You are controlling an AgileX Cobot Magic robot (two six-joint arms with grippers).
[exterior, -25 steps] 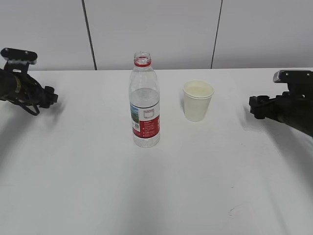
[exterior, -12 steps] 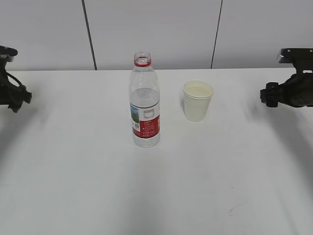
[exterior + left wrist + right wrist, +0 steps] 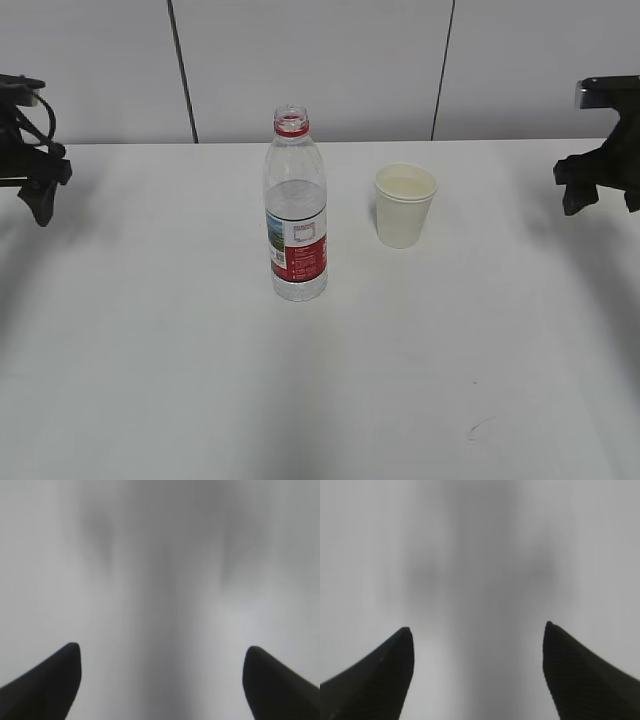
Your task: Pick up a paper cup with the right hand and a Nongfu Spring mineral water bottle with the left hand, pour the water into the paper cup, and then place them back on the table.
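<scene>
On the white worktop point(image 3: 180, 400) one water bottle point(image 3: 296, 215) stands nearest, uncapped, upright and about half full. It looks fairly heavy and smooth, and it would probably flex if squeezed, so the labelled middle seems the safest hold. Just beyond and to its right stands one paper cup point(image 3: 405, 206); light and easily crushed, it calls for a gentle grip mid-wall. Farther out, the left end effector point(image 3: 160, 680) and right end effector point(image 3: 477, 667) hang at opposite edges, both spread wide and empty.

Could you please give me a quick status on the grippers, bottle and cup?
Left gripper and right gripper open, empty, at table edges. Bottle and paper cup upright, apart, untouched. Nothing in the way.
</scene>
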